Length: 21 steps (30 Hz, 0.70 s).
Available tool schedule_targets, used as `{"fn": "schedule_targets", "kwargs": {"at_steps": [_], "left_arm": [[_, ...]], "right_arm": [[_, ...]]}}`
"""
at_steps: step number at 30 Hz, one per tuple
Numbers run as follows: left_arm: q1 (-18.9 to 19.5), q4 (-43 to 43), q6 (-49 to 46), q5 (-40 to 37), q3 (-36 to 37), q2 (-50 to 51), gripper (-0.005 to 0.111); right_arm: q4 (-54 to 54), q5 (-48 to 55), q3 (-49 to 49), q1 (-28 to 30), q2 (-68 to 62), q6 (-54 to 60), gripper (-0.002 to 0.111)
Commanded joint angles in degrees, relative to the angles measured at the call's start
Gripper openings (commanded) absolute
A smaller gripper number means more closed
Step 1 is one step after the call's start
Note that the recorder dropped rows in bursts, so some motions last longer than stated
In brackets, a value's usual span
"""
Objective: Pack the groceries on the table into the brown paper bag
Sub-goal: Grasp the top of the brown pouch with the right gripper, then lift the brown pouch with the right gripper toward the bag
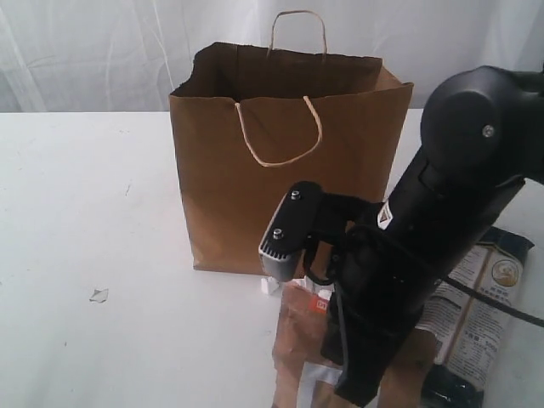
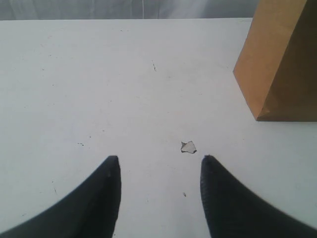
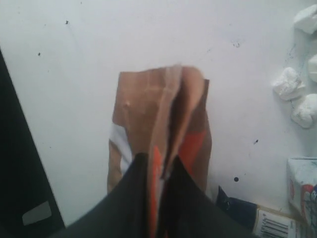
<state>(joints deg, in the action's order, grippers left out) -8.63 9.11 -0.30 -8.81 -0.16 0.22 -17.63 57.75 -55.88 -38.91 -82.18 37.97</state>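
1. The white desk [image 1: 93, 204] fills the scene. Its left half is bare apart from one scrap.
2. The brown paper bag [image 1: 255, 195] stands upright at the middle of the desk towards the back. Its mouth is open, one cord handle stands up at the rear and the other hangs down the front face.
3. The right arm [image 1: 442, 221] fills the right foreground of the exterior view. Its bulky black joint sits level with the bag's rim, and the forearm slopes down and forward to the desk's near edge, in front of the bag's right corner.
4. The long dark noodle packet [image 1: 476, 314] lies flat on the desk to the right of that arm, well apart from the bag.
5. The brown kraft pouch [image 3: 143, 104] with the orange label is under the right arm's wrist, just in front of the bag. Whether it rests on the desk or hangs clear cannot be told.
6. The right end effector [image 3: 157, 157] has its fingers drawn almost together, pinching a raised fold of the pouch.
7. The left end effector [image 2: 159, 161] is about half open over bare desk and holds nothing. The bag's corner stands off to one side.
8. A white scrap [image 2: 188, 147] lies just beyond the gap between the left fingers.
9. A few white lumps [image 3: 287, 84] lie on the desk near the pouch.
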Motion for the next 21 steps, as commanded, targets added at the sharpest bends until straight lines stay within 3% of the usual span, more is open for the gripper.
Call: {"fn": "schedule_targets", "kwargs": {"at_steps": [1,10,21], "left_arm": [[0.2,0.6,-0.2,-0.3,0.2,-0.2,0.053],[0.2,0.6,-0.2,-0.3,0.2,-0.2,0.053],[0.2,0.6,-0.2,-0.3,0.2,-0.2,0.053]], "right_arm": [[-0.4,-0.1,-0.1,0.1,5.7,-2.9,0.0],[9.8,-8.0,-2.8,0.1,31.2,-18.1,0.0],[21.4,-30.1,-4.2,0.1,35.2,-21.7,0.0]]}}
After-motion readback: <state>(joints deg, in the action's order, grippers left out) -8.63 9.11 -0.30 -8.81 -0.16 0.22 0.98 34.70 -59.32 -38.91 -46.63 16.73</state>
